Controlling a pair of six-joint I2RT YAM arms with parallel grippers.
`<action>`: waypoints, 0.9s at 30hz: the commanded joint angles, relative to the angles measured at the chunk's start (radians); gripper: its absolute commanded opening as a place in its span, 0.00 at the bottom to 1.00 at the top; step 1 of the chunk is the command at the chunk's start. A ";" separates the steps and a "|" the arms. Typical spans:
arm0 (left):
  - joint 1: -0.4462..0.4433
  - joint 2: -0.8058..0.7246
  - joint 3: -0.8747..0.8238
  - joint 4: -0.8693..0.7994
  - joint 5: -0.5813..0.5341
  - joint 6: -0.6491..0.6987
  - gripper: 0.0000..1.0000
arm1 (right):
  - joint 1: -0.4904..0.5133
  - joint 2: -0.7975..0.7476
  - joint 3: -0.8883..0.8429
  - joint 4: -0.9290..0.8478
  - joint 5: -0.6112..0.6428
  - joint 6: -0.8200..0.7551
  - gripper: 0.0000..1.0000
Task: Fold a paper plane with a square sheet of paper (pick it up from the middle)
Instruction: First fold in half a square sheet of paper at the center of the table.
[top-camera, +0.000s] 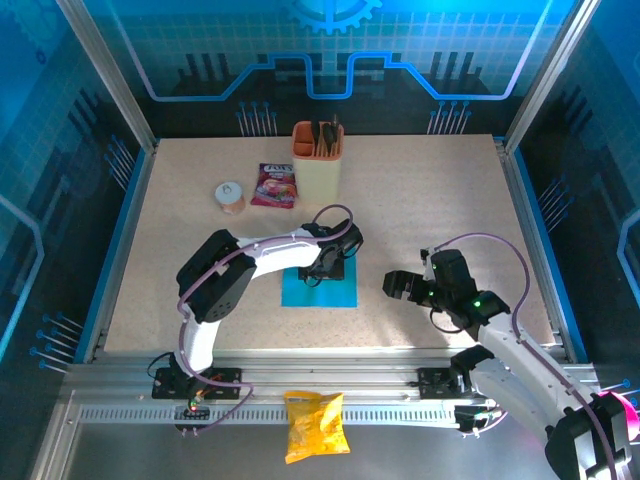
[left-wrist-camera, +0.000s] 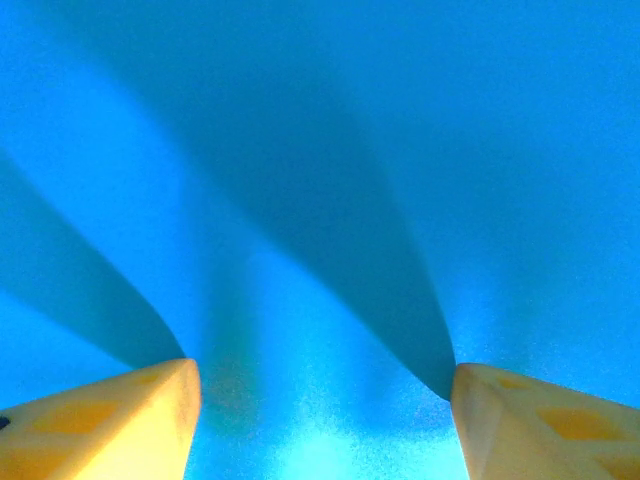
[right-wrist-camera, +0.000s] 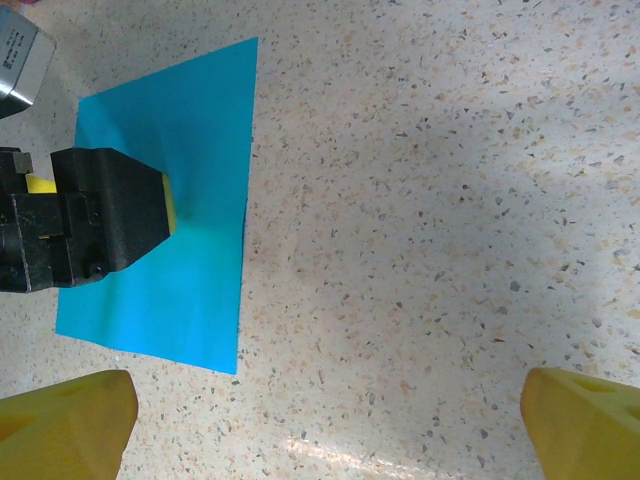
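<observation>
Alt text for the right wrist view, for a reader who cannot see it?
A flat, bright-blue square sheet of paper lies on the speckled table at upper left, with the black left gripper over its middle. The right gripper is open, its yellow fingertips at the bottom corners.

L arm (top-camera: 215, 290): white links, black joints, lilac cable (top-camera: 335, 213) looping over it. R arm (top-camera: 510, 345), same build, green LEDs (top-camera: 478, 297) lit, pink ring (top-camera: 622, 406) on one joint. L tool (left-wrist-camera: 322, 415): black blocky housing (right-wrist-camera: 100, 225), one small screw, silver labelled box (right-wrist-camera: 18, 60) behind, yellow wedge fingertips (left-wrist-camera: 110, 420) w/ orange patches. R tool (right-wrist-camera: 325, 420): yellow tips too.
</observation>
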 joint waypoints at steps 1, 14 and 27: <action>-0.001 0.016 -0.054 -0.023 0.008 -0.013 0.65 | -0.017 -0.014 0.031 -0.024 -0.013 -0.002 0.99; -0.006 -0.153 -0.047 -0.022 0.001 0.033 0.35 | -0.023 -0.007 0.032 -0.021 -0.014 0.000 0.99; -0.071 -0.369 -0.118 0.264 0.176 0.041 0.24 | -0.031 0.025 0.042 -0.013 -0.019 0.001 0.99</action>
